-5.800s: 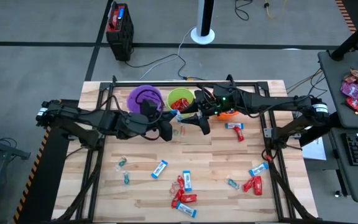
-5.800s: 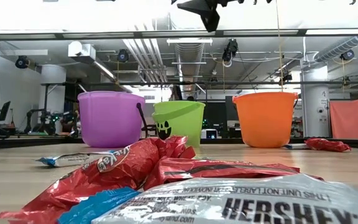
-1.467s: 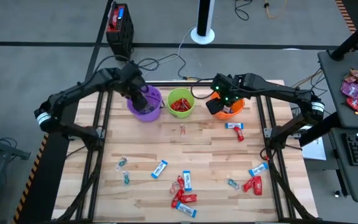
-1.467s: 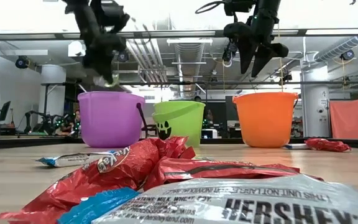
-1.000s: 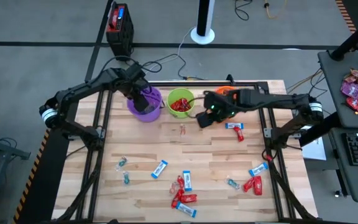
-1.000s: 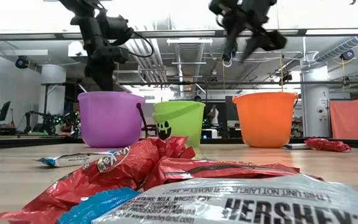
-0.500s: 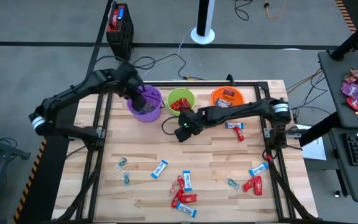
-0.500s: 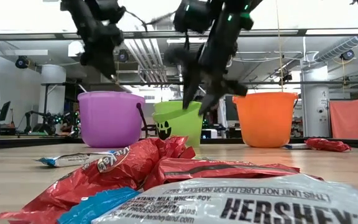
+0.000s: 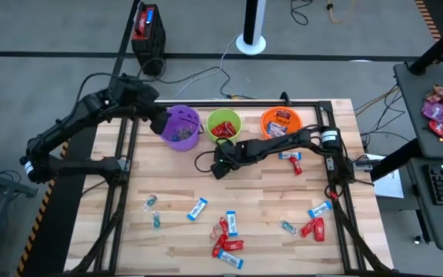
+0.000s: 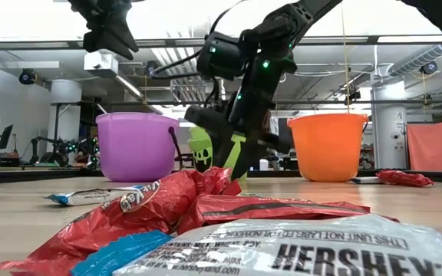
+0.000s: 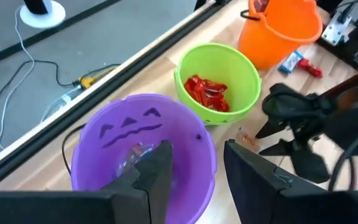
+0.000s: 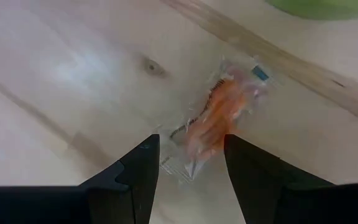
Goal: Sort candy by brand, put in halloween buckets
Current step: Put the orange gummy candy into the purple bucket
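Three halloween buckets stand in a row at the table's far edge: purple [image 9: 181, 128], lime green [image 9: 224, 123] with red candy inside, and orange [image 9: 280, 121]. My left gripper [image 11: 197, 158] hangs open above the purple bucket's [image 11: 129, 134] far-left rim, holding nothing. My right gripper [image 12: 191, 146] is open, low over the table just in front of the green bucket [image 10: 219, 149]. Its fingers stand either side of a small clear-wrapped orange candy [image 12: 221, 112] that lies flat on the wood. More candy lies across the near half of the table.
Blue-and-white bars [image 9: 198, 208] [image 9: 319, 209], red wrappers [image 9: 229, 245] [image 9: 311, 228] and small teal twists [image 9: 151, 201] lie loose on the near half. A bar and a red piece [image 9: 291, 158] lie in front of the orange bucket. Bare wood lies left of centre.
My right gripper has swung from beside the orange bucket toward the table's left and near edge and sunk down, to stand low over the small clear candy in front of the green bucket. My left gripper has risen out of the purple bucket and drawn back toward the far left.
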{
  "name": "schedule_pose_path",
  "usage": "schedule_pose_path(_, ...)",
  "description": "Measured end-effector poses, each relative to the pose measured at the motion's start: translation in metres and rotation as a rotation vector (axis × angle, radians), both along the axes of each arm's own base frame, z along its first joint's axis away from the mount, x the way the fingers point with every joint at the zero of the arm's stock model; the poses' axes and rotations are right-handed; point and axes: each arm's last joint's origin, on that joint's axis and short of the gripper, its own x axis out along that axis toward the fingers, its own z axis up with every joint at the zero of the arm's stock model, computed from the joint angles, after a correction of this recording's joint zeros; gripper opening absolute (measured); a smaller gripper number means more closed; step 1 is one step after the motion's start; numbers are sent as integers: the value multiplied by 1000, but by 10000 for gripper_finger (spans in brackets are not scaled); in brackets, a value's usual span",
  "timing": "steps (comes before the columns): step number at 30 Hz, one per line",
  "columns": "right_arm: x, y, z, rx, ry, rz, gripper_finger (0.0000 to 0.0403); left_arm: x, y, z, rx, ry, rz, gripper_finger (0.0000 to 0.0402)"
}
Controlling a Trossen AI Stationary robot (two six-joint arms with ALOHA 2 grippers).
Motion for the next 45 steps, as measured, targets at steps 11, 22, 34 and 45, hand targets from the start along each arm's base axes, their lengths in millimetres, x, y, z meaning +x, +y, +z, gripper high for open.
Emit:
schedule_pose_path(11, 1, -1, -11, -17, 44, 56, 88, -1, -1, 1, 6, 1, -1, 118)
schedule_pose_path(22, -23, 13, 78, 55, -133, 526, 11, 15, -30, -48, -159, -217, -630, 116)
schedule_pose_path(34, -57, 20, 179, 64, -607, 889, 9, 75, -70, -78, -6, -686, -621, 155)
schedule_pose_path(45, -56, 15, 193, 16, -734, 943, 9, 119, -74, -64, -59, -651, -764, 185)
